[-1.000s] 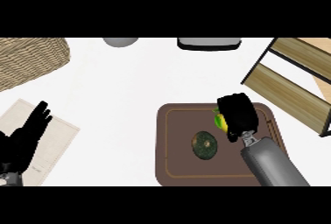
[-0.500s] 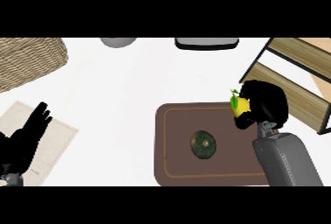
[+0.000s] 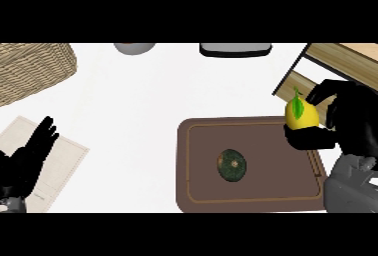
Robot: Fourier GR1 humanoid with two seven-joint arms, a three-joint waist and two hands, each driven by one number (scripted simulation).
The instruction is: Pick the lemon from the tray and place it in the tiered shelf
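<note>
Now right hand (image 3: 347,125) has raised lemon (image 3: 301,114) shelfward.

The right robot hand (image 3: 347,122) shows at the view's right side, raised above its grey forearm, which comes up from the lower right corner. Its black fingers (image 3: 323,90) arch over the top of the lemon (image 3: 302,114) and its thumb (image 3: 310,137) curls beneath, so the fruit sits pinched between them. The left robot hand (image 3: 28,160) rests at the lower left edge, open, its fingers straight and pointing up and slightly right, holding nothing.
</note>
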